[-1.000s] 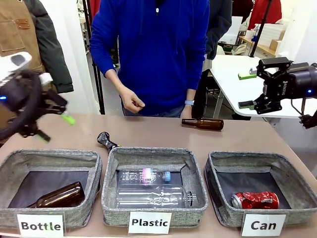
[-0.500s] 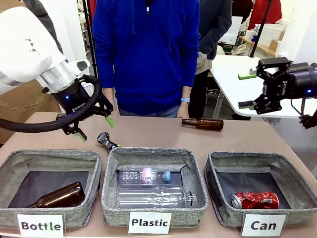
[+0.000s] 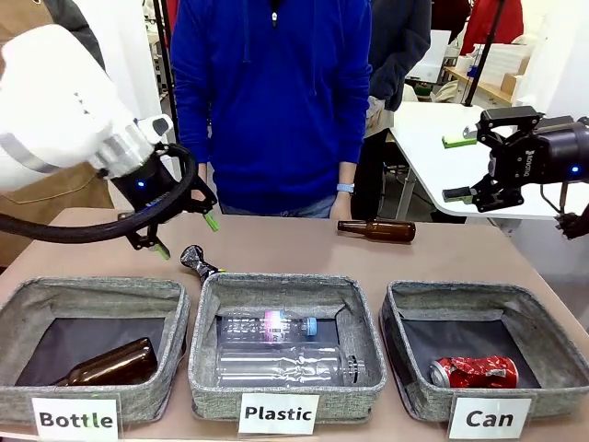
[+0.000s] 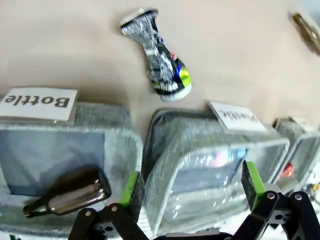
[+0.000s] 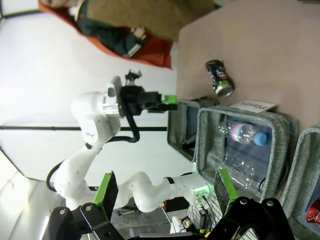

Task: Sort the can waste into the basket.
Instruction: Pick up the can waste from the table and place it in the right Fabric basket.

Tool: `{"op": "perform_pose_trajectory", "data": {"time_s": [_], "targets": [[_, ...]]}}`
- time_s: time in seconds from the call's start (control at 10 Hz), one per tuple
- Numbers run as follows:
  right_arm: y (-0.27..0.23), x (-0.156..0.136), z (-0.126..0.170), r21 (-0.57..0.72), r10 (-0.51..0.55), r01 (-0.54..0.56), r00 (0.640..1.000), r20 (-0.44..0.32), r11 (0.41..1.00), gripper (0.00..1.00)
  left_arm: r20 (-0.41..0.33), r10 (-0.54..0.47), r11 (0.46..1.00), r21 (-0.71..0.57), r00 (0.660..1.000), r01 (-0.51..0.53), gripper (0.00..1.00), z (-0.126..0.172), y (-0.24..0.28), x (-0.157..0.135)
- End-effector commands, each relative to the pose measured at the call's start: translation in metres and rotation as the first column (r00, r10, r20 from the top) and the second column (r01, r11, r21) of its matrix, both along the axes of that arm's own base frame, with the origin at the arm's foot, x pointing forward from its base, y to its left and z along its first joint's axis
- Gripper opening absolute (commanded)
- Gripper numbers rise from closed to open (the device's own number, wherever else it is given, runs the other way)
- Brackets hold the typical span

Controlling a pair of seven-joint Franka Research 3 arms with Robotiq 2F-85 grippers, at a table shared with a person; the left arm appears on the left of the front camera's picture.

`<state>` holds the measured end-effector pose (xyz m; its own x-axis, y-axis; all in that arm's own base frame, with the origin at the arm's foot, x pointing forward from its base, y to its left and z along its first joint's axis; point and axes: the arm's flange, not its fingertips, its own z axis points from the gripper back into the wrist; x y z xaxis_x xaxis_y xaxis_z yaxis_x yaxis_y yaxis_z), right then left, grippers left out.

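Left pincer (image 3: pixel 187 236) has swung in, jaws released, the dark can (image 3: pixel 195 261) just ahead, lying slantwise on the surface (image 3: pixel 294 247); right pincer (image 3: pixel 458 168), also released, is farther off; the basket (image 3: pixel 456 291) holds the red can (image 3: pixel 474 371).

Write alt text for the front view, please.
Open left gripper hovers near a dark crushed can lying on the table. A red can lies in the Can basket; the right gripper hangs open at far right.
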<state>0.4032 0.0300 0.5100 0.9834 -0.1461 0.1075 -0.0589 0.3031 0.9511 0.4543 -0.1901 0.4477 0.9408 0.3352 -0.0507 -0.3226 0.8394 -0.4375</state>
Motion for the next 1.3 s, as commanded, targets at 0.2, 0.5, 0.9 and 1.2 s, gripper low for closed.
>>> {"op": "perform_pose_trajectory", "data": {"time_s": [0.2, 0.5, 0.9, 1.2], "targets": [[-0.003, 0.002, 0.001, -0.007, 0.014, -0.014, 1.0, 0.016, 1.0, 1.0, -0.07, 0.314, 0.95, 0.03, 0.947, -0.312, 1.0, -0.014, -0.028, 0.062], [-0.003, 0.002, 0.001, -0.007, 0.014, -0.014, 1.0, 0.016, 1.0, 1.0, -0.127, 0.438, 0.893, 0.173, 0.89, -0.415, 1.0, -0.045, -0.028, 0.087], [-0.003, 0.002, 0.001, -0.007, 0.014, -0.014, 1.0, 0.016, 1.0, 1.0, -0.076, 0.503, 0.841, 0.274, 0.861, -0.466, 1.0, -0.092, -0.035, 0.107], [-0.003, 0.002, 0.001, -0.007, 0.014, -0.014, 1.0, 0.016, 1.0, 1.0, -0.06, 0.485, 0.834, 0.331, 0.872, -0.441, 1.0, -0.123, -0.041, 0.117]]}}
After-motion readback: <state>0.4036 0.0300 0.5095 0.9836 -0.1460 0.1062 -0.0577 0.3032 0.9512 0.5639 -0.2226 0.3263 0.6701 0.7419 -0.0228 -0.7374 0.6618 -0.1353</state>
